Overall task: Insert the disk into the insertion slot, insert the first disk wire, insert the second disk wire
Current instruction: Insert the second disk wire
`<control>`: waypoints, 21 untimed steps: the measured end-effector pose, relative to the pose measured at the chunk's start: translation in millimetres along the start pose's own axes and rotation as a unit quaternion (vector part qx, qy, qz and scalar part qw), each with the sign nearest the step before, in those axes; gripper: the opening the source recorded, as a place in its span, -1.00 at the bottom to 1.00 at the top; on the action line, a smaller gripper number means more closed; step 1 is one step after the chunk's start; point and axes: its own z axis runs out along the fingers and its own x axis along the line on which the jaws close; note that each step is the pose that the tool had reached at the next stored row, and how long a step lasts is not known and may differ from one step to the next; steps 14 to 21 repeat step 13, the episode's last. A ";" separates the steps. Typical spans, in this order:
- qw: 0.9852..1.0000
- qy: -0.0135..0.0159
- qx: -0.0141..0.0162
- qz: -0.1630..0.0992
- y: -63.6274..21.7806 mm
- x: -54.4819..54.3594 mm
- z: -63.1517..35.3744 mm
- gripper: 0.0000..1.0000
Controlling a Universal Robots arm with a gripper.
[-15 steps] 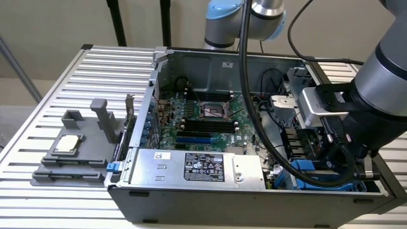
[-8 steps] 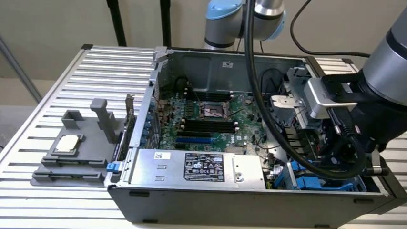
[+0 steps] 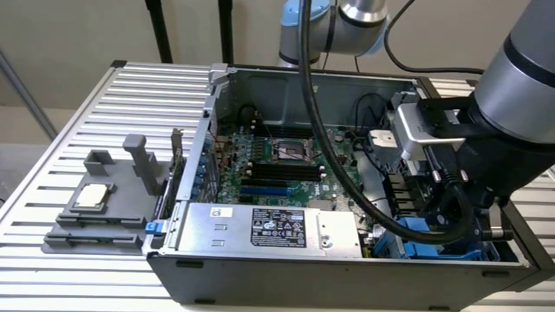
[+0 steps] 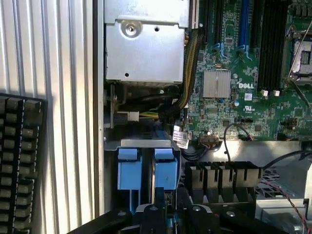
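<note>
The insertion slot (image 3: 442,246), a grey metal bay with bright blue plastic parts, sits in the front corner of the open computer case, on the exterior view's right. In the wrist view two blue tabs (image 4: 146,168) stand side by side at the slot's edge. My gripper (image 4: 168,217) hangs just over these tabs, about level with the case's rim; in the exterior view my gripper (image 3: 446,211) is half hidden by the black cable. The disk's silver body is hidden; I cannot tell whether it lies in the slot. A wire bundle with a black plug (image 4: 168,113) hangs loose between slot and silver box.
A silver box with a black label (image 3: 273,227) fills the case front beside the slot. The green motherboard (image 3: 286,162) lies behind it. A grey fixture holding a small square chip (image 3: 91,196) stands on the slatted table (image 3: 139,91) at the exterior view's left. Black fins (image 4: 222,178) flank the gripper.
</note>
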 end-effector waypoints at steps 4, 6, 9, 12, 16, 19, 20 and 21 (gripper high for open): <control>1.000 0.000 0.000 0.000 9.9 -0.4 -5.5 -0.51; 1.000 0.000 0.000 0.000 10.8 -0.6 -7.7 -0.51; 1.000 -0.001 0.000 0.000 10.8 -0.6 -7.7 -0.51; 1.000 -0.001 0.000 0.000 10.9 -0.6 -7.8 -0.51; 1.000 -0.001 0.000 0.000 10.9 -0.6 -7.8 -0.51; 1.000 -0.001 0.000 0.000 10.9 -0.6 -7.8 -0.51; 1.000 -0.001 0.000 0.000 10.9 -0.6 -7.8 -0.51; 1.000 -0.001 0.000 0.000 10.9 -0.6 -7.8 -0.51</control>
